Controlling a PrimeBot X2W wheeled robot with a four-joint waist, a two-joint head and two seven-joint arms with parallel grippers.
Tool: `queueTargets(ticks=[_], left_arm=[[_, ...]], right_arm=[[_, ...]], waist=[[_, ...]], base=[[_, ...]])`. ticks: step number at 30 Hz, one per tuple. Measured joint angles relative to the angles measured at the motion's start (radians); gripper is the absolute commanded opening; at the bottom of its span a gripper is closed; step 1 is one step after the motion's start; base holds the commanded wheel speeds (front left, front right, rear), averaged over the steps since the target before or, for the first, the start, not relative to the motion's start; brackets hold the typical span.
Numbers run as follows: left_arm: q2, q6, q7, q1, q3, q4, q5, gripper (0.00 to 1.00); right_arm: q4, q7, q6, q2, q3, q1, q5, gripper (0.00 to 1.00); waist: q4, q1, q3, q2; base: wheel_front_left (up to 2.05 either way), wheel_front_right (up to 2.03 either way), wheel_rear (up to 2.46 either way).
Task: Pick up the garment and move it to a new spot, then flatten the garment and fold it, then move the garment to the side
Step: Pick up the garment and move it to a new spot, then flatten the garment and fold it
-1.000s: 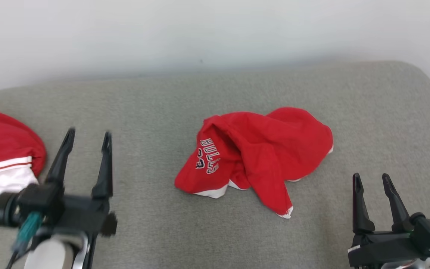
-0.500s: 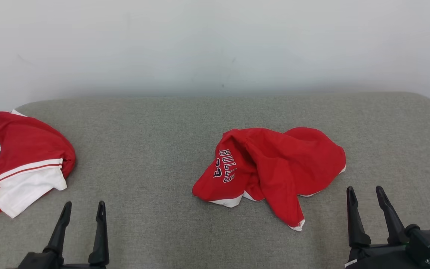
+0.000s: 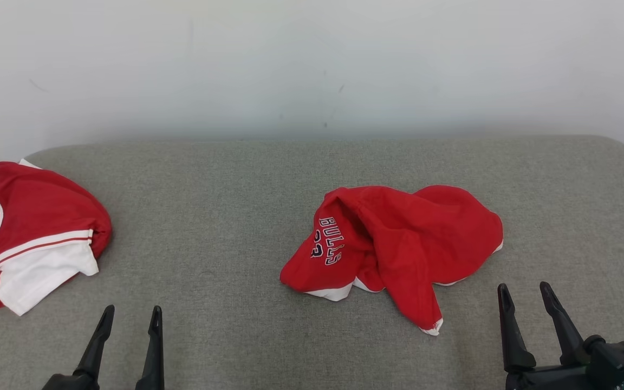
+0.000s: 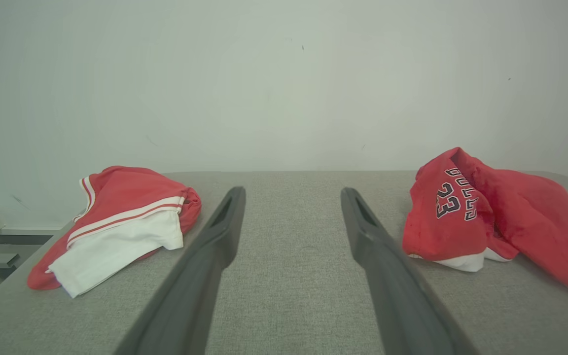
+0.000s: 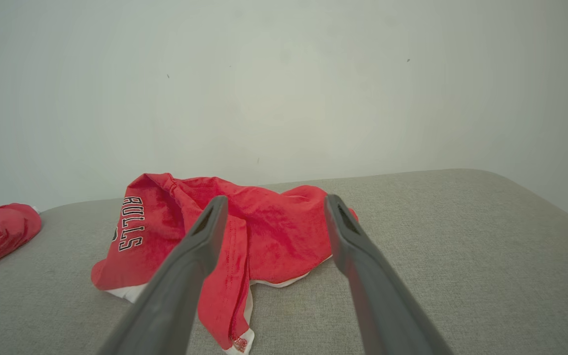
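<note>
A crumpled red garment (image 3: 409,244) with white trim and "BULLS 23" lettering lies in a heap at the middle right of the grey cushion (image 3: 209,216). It shows at the right of the left wrist view (image 4: 511,217) and straight ahead in the right wrist view (image 5: 264,231). My left gripper (image 3: 132,311) is open at the lower left, well apart from the garment, its fingers (image 4: 292,192) over bare cushion. Just below the garment's right end, my right gripper (image 3: 523,287) is open and empty, its fingers (image 5: 275,199) pointing at the cloth without touching it.
A second red and white garment (image 3: 36,233) lies folded at the cushion's far left edge, also seen from the left wrist (image 4: 121,222) and right wrist (image 5: 3,229). A white wall (image 3: 312,65) stands behind the cushion. The cushion's corners round off at both ends.
The head camera has swung, bringing the whole left garment into view. My left gripper has drawn back to the lower edge; the right has barely changed height. Neither garment has moved.
</note>
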Motion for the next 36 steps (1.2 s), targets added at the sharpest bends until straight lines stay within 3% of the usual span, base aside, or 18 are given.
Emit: queueTargets(ticks=[29,36], left_arm=[[-0.044,-0.036,0.0,-0.007,0.036,0.038,0.049,1.0],[-0.056,-0.041,0.0,-0.014,0.039,0.04,0.061,1.0]], right_arm=[[0.002,0.008,0.0,0.0,0.016,0.005,0.0,1.0],[0.046,0.022,0.0,-0.029,0.074,-0.02,0.0,1.0]], waist=[[-0.019,0.0001,0.007,0.0001],[-0.008,0.0001,0.015,0.0]], base=[[0.0,0.0,0.0],[0.0,0.0,0.0]])
